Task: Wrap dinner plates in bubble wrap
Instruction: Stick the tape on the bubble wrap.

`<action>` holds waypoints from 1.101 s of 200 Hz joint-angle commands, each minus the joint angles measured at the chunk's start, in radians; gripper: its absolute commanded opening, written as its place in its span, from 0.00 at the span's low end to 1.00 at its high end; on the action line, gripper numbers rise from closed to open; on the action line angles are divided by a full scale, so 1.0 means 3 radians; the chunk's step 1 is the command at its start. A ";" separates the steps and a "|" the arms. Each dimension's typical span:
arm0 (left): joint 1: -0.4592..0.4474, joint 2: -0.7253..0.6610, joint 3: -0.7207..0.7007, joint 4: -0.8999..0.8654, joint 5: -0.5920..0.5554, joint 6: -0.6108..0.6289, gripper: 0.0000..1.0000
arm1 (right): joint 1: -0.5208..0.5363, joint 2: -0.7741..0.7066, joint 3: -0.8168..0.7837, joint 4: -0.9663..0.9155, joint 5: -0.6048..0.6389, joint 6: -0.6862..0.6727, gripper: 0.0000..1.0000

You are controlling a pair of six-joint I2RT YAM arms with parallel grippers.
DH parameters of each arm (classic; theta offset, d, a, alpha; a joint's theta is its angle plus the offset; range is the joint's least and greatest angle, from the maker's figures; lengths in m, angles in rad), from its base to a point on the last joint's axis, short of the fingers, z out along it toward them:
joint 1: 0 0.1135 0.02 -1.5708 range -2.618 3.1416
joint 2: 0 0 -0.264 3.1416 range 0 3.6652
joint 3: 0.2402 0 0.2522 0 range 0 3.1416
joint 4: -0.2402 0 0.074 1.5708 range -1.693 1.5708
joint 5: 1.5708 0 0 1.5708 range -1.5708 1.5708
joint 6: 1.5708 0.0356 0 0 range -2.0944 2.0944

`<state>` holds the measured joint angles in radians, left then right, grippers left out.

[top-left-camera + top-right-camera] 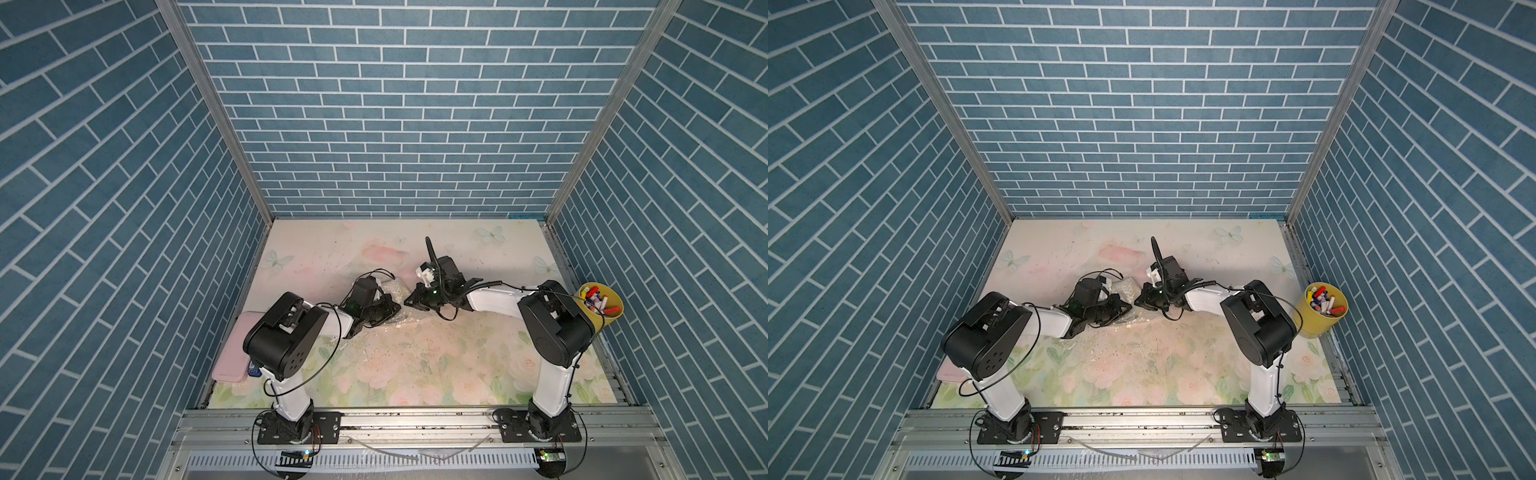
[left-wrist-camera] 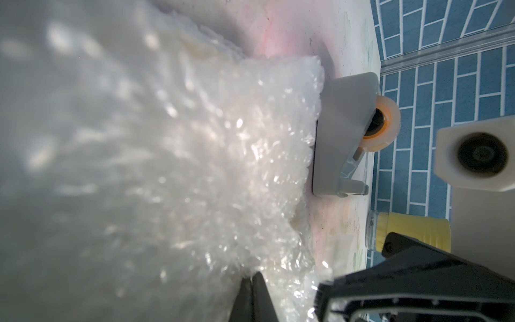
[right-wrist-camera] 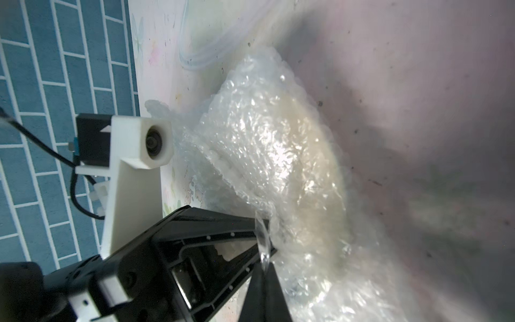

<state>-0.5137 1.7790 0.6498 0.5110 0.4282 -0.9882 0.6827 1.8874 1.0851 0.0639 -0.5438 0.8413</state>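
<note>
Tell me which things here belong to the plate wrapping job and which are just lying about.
Job: bubble wrap; dinner plate under it; left tool and right tool, the left pinning the wrap, the right holding a short strip of clear tape; tape dispenser.
Lying about: cup of markers; pink case.

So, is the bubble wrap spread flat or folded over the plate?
Folded over: bubble wrap lies bunched in layers across the plate, whose cream rim shows through it. How far around it goes, cannot tell.
</note>
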 commanded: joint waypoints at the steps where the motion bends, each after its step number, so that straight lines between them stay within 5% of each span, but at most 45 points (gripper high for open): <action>1: -0.0008 0.0251 -0.0172 -0.0743 -0.0118 0.0042 0.06 | -0.0001 0.0053 -0.0051 -0.0015 0.0094 -0.0095 0.00; 100: -0.0010 0.0272 -0.0167 -0.0722 -0.0107 0.0039 0.06 | 0.0089 0.0348 0.0208 -0.0645 0.0453 -0.0256 0.00; 105: -0.0009 0.0270 -0.0167 -0.0719 -0.0108 0.0039 0.06 | 0.0096 0.0337 0.0215 -0.0674 0.0488 -0.0263 0.09; 112: -0.0011 0.0273 -0.0167 -0.0719 -0.0108 0.0042 0.06 | 0.0105 0.0317 0.0222 -0.0717 0.0545 -0.0268 0.39; 117: -0.0011 0.0277 -0.0167 -0.0709 -0.0100 0.0040 0.06 | 0.0111 0.0299 0.0235 -0.0766 0.0600 -0.0271 0.45; 168: -0.0008 0.0299 -0.0167 -0.0712 -0.0098 0.0046 0.06 | 0.0137 0.0017 0.0218 -0.0887 0.0887 -0.0268 0.59; 185: -0.0007 0.0308 -0.0159 -0.0718 -0.0098 0.0047 0.06 | 0.0141 -0.0110 0.0246 -0.0902 0.0909 -0.0261 0.73; 220: -0.0009 0.0314 -0.0157 -0.0716 -0.0102 0.0043 0.06 | 0.0138 -0.0266 0.0332 -0.0935 0.0872 -0.0263 0.77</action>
<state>-0.5137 1.7954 0.6552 0.5316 0.4503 -0.9878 0.7315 1.8473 1.1683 -0.1474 -0.3298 0.7765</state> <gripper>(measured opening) 0.061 0.764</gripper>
